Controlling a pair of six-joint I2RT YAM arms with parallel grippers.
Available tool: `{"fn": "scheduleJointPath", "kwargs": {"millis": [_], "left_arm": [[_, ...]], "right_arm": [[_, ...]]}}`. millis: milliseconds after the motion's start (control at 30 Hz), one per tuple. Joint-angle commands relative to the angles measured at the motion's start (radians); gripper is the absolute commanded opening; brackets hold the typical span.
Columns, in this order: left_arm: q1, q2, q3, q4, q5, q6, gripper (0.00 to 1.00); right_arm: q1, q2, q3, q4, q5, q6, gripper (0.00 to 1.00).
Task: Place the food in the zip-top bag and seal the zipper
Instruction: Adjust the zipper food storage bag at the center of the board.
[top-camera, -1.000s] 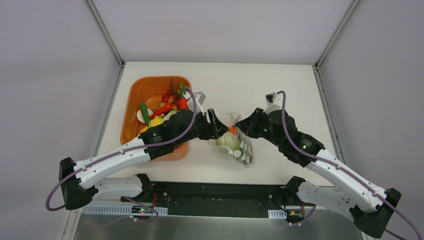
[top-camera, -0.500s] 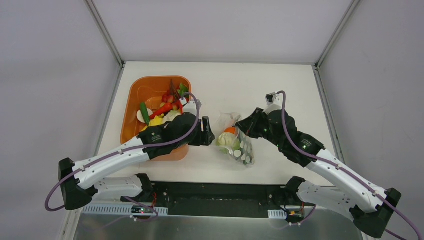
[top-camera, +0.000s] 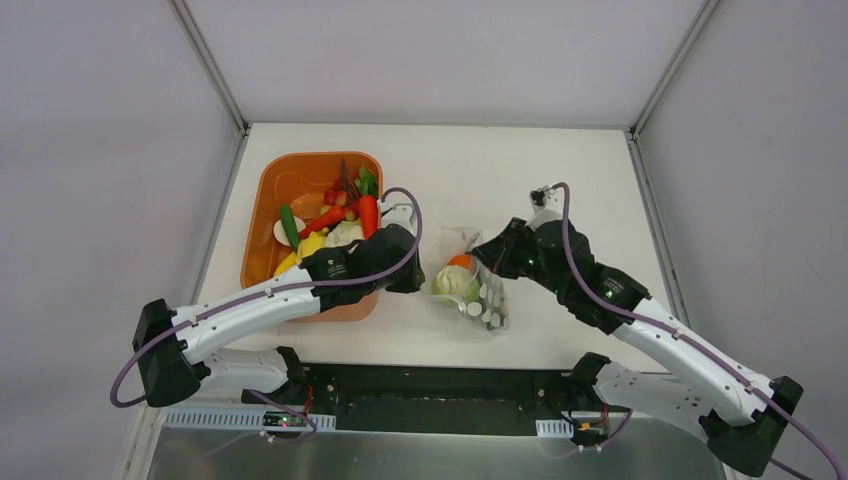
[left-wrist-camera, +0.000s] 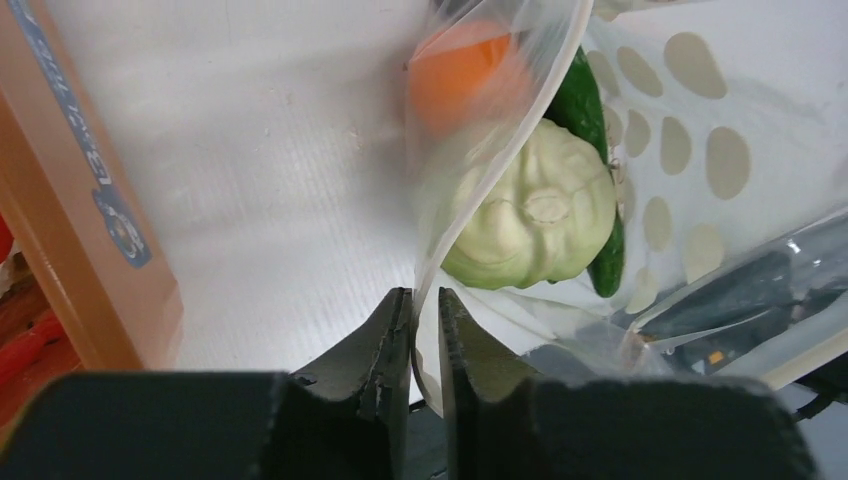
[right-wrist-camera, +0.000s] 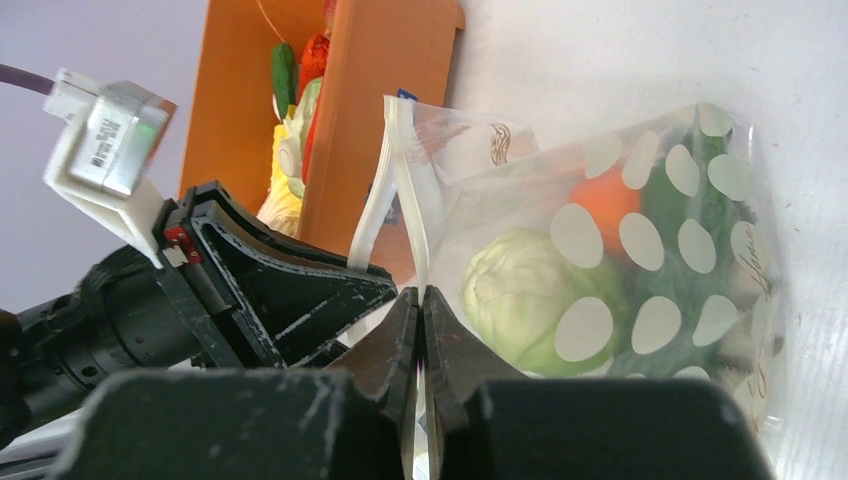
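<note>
Dotted zip-top bag (top-camera: 472, 290) on the table (top-camera: 560, 180), just right of the orange tub (top-camera: 300, 175).
Through its clear film show a pale cabbage (left-wrist-camera: 525, 215), an orange ball (left-wrist-camera: 460, 75) and a dark green piece (left-wrist-camera: 590, 100). The left gripper (left-wrist-camera: 420, 325) is closing on its mouth edge and the right gripper pinches it.

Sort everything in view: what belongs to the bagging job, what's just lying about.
Job: zip-top bag, zipper, cabbage, orange ball, green piece, food in tub, left gripper closing on the bag and right gripper pinching it.
Lying about: orange tub.
</note>
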Motion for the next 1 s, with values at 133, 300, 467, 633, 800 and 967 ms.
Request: {"fn": "scheduleJointPath", "kwargs": {"millis": [133,300,467,633,800,967], "left_arm": [[-0.009,-0.022,0.061,0.065,-0.027,0.040,0.08],[-0.009,-0.023,0.086,0.072,-0.045,0.059,0.01],[-0.009,-0.020,0.108,0.078,-0.052,0.072,0.00],[-0.009,-0.037,0.110,0.083,-0.086,0.083,0.00],[-0.009,-0.039,0.121,0.080,-0.093,0.104,0.00],[-0.009,-0.038,0.132,0.085,-0.089,0.114,0.00]], "right_arm": [[0.004,0.013,0.118,-0.204,0.043,-0.031,0.08],[0.004,0.040,0.158,-0.286,0.037,-0.039,0.15],[0.003,0.056,0.181,-0.308,0.002,-0.047,0.22],[0.004,0.052,0.227,-0.328,0.066,-0.071,0.43],[0.004,0.068,0.274,-0.312,0.116,-0.120,0.50],[0.003,0.137,0.313,-0.300,0.144,-0.167,0.49]]}}
